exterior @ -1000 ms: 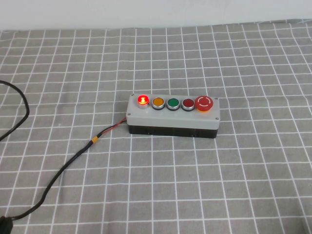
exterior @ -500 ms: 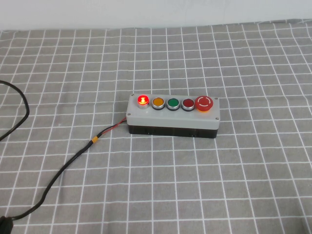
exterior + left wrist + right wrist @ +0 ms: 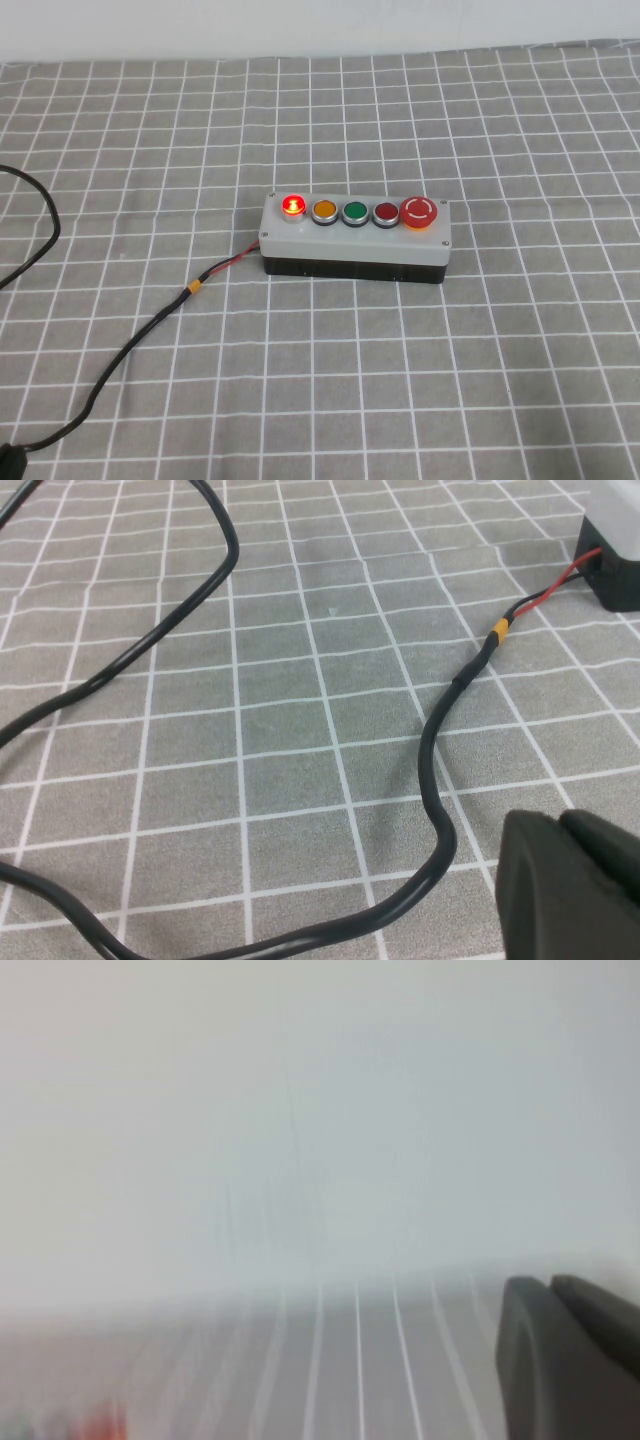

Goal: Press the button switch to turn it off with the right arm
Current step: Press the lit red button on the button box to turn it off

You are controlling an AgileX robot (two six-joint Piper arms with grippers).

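Switch [image 3: 355, 238] seemingly well beyond both claws [image 3: 562, 822] [image 3: 552, 1284].

No text; white arc on red knob [image 3: 419, 211].

**Matt cloth, smooth plastic, a gleam on the buttons**

The counter is covered by a grey cloth with a white grid [image 3: 480, 380], matt, finely woven and slightly wrinkled. The oblong push-button switch box [image 3: 355, 240] has a smooth light-grey plastic lid with a dull sheen over a matt black plastic base. Its small round buttons look glossy inside bright, metal-looking rings. The large red mushroom button [image 3: 419, 211] is glossy plastic, and the lit red lamp cap [image 3: 293, 205] is translucent. The black round cable [image 3: 130, 345] has a smooth, rubbery, faintly shiny sheath. The left end effector [image 3: 570, 890], low over the cloth near the cable, and the right end effector [image 3: 570, 1355], facing the plain matt white wall [image 3: 300, 1110], both look like matt black plastic.
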